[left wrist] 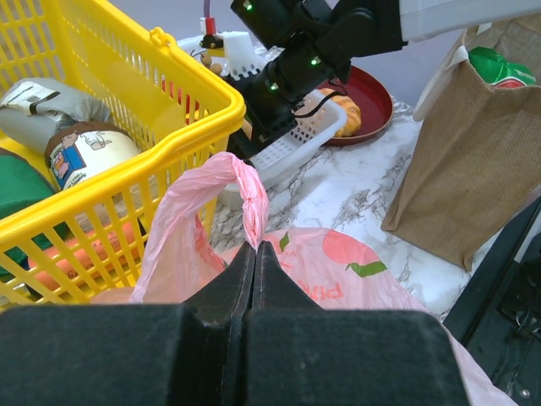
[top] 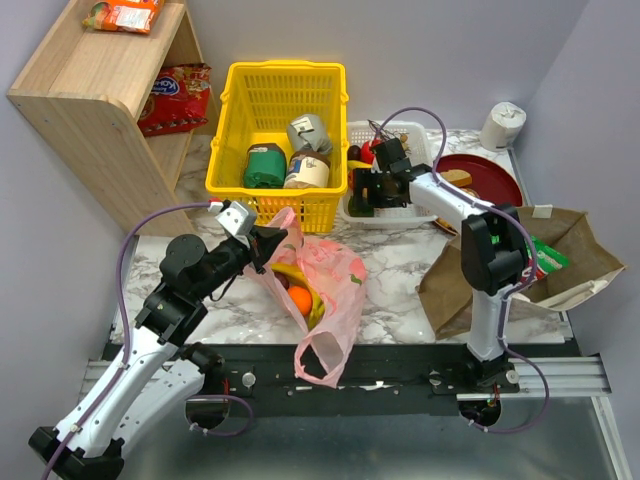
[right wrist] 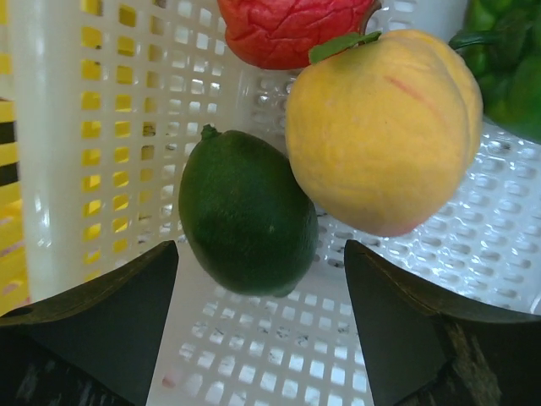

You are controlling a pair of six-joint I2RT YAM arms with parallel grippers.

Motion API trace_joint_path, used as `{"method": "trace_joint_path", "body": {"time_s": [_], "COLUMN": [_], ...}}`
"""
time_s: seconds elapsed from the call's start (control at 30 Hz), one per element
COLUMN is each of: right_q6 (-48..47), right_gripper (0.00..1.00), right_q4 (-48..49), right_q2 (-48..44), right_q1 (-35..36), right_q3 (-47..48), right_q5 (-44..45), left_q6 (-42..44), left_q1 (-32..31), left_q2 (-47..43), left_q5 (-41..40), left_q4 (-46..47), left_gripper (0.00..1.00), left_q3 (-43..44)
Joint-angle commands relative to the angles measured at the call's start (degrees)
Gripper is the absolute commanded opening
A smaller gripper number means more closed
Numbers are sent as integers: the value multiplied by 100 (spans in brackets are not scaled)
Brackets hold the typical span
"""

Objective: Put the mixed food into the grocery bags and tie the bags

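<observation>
L gripper point(left wrist: 255, 247) clamps pink bag point(left wrist: 338, 264) handle shut; R gripper point(right wrist: 260, 258), jaws open, straddles lime point(right wrist: 245, 211) directly ahead, long axis across closing line.

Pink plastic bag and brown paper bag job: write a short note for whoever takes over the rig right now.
Left tool: shut on a handle loop of the pink plastic bag, beside the yellow basket.
Right tool: open and empty, over the white basket, above a lime and a peach.
Done: bananas and orange fruit are in the pink plastic bag; green crisp packet is in the brown paper bag.
Left: neither bag is tied.
</observation>
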Motion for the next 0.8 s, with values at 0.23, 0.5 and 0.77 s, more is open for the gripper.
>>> {"method": "trace_joint_path", "body": {"time_s": [0.23, 0.5, 0.77], "right_q6": [383, -187, -1189], "right_gripper": [78, 54, 48], "right_q4": [101, 347, 1077], "right_q2": [556, -1085, -3337], "right_q1": [-164, -155, 852], "right_q3": [209, -826, -1690], "right_q5": [-457, -360, -1001], "left_q6": [33, -1, -19], "left_q1": [-4, -4, -13], "left_q2": [-40, -66, -145], "left_q5": [-17, 18, -35], "left_q4": [57, 75, 128], "left_gripper": [0, 0, 0], "left_q3": [16, 16, -28]}}
